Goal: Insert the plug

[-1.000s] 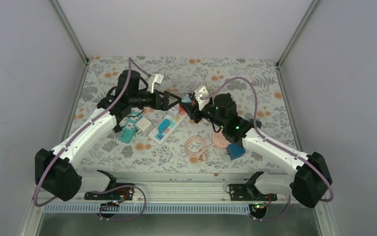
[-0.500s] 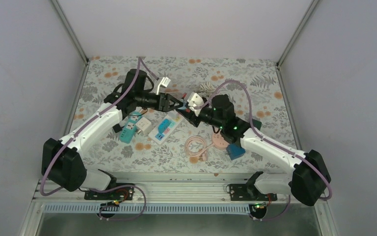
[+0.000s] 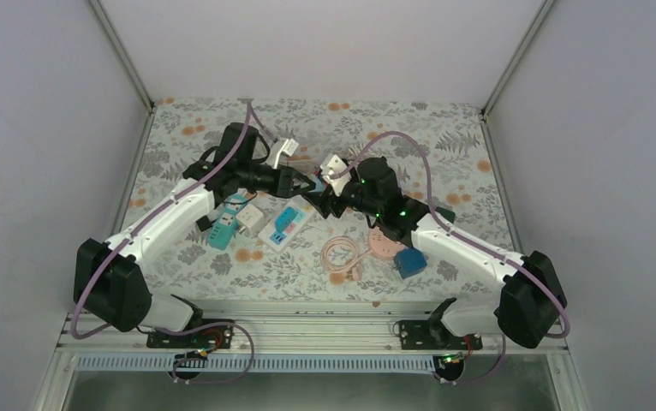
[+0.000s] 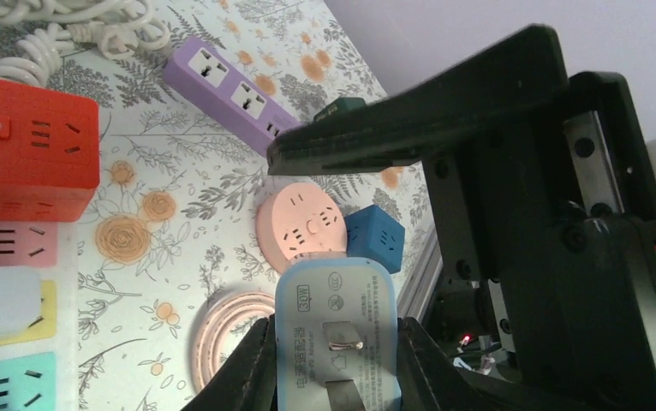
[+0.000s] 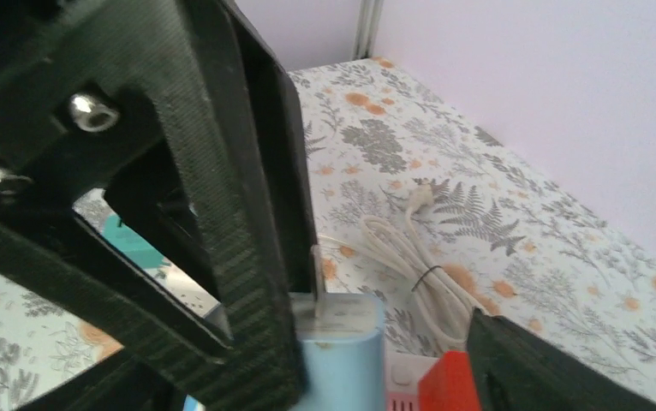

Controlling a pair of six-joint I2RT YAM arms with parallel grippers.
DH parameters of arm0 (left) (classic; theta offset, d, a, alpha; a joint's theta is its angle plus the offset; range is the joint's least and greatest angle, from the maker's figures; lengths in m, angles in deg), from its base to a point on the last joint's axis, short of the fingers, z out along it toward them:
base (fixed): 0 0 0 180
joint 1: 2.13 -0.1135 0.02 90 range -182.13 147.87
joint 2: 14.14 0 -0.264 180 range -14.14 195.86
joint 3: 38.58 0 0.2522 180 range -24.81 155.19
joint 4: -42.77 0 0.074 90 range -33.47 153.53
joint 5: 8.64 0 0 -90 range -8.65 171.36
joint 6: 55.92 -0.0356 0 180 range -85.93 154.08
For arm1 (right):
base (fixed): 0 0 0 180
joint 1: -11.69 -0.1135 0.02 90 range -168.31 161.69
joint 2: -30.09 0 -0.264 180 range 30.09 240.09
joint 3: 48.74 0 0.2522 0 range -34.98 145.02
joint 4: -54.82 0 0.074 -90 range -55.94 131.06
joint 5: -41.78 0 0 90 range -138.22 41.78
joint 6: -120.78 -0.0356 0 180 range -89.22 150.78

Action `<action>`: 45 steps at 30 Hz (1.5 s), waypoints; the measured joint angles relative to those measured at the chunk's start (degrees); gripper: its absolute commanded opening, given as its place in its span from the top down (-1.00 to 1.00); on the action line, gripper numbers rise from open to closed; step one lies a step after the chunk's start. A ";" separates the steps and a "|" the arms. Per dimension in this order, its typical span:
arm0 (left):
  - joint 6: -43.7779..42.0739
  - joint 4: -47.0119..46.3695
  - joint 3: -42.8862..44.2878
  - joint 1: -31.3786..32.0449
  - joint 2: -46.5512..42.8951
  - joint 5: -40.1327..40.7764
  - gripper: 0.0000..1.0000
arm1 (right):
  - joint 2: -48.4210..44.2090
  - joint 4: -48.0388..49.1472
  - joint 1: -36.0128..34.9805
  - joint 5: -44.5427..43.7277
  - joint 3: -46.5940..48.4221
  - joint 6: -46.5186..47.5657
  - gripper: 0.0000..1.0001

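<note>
We judge the step in hand to be the pass of the plug (image 4: 336, 317) between the arms, ahead of any insertion. The plug, a pale blue block with its flat prongs showing, hangs in the air above the red socket block (image 4: 29, 145), not touching it. Our left gripper (image 4: 335, 381) is clamped on the plug's flanks, one finger on each side. Our right gripper (image 3: 320, 199) meets it over the same red block with its jaws wide. In its own wrist view one finger stands clear of the plug, so it holds nothing. Next, we think, the right arm must close on the plug anew while the left holds it. The left must then let go, leaving the right to bring the plug to a socket; which one, we cannot tell
</note>
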State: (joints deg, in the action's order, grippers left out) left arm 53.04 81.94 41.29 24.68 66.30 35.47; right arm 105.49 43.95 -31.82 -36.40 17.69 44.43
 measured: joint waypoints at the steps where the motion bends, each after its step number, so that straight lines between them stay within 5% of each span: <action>1: -0.15 -0.02 0.02 0.00 -0.02 0.28 0.82 | -0.02 -0.13 0.02 -0.20 0.04 -0.94 -0.78; 10: 0.63 -6.10 -0.72 -0.72 -3.93 4.44 0.80 | -6.93 2.82 6.34 7.76 -1.18 -16.48 -0.95; 15: 6.54 -18.58 -4.66 -0.96 -10.54 6.62 0.79 | -6.78 12.63 13.00 17.44 -1.73 -38.91 -0.91; 21: 17.81 -35.21 -8.92 -0.76 -14.86 8.79 0.79 | -0.74 32.46 12.68 25.83 -5.95 -64.48 -0.85; 31: 32.41 -48.59 -15.63 -0.66 -16.06 11.87 0.79 | 4.63 49.94 10.84 28.65 -4.28 -81.83 -0.41; 45: 36.13 -53.88 -16.55 -0.63 -16.06 12.17 0.79 | 12.33 58.14 10.14 32.15 0.79 -95.23 -0.08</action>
State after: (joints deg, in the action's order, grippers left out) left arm 89.17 28.07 24.75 24.05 50.24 47.64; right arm 117.82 102.09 -21.68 -4.25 18.47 -50.80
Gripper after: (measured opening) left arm 0.268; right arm 0.542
